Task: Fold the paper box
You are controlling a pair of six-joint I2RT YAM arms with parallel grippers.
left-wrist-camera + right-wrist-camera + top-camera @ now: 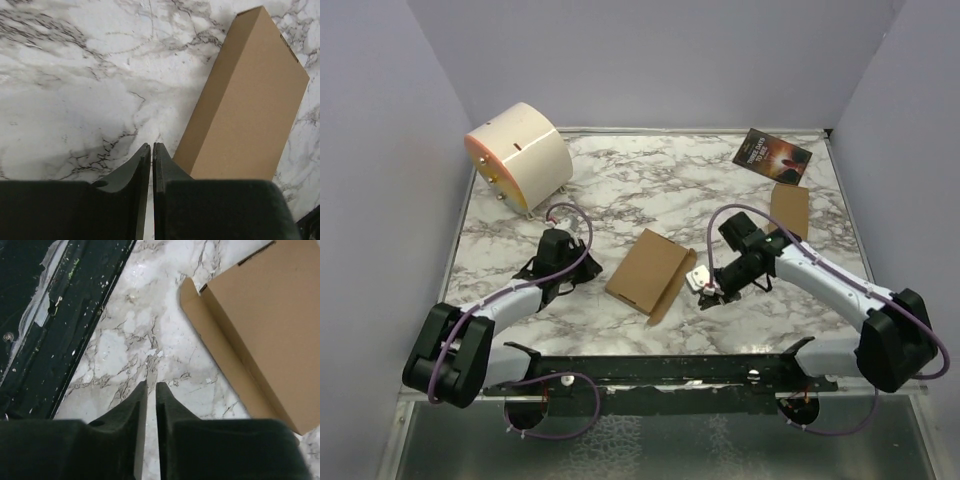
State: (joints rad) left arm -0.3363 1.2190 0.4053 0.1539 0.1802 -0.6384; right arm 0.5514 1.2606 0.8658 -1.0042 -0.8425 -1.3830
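The paper box [648, 268] lies folded into a flat brown rectangular box in the middle of the marble table [620, 185], with one side flap [188, 296] sticking out. My left gripper [586, 270] hovers just left of the paper box [245, 105]; the left gripper [151, 146] has its jaws pressed together and empty. My right gripper [707, 297] sits just right of the paper box [265, 315], near its front corner. The right gripper [151, 385] shows only a thin slit between the jaws, with nothing in it. Neither gripper touches the cardboard.
A cream cylindrical drum [520, 155] stands at the back left. A dark printed booklet [772, 155] lies at the back right, with a smaller brown cardboard piece [790, 208] in front of it. A black rail [660, 372] runs along the near edge.
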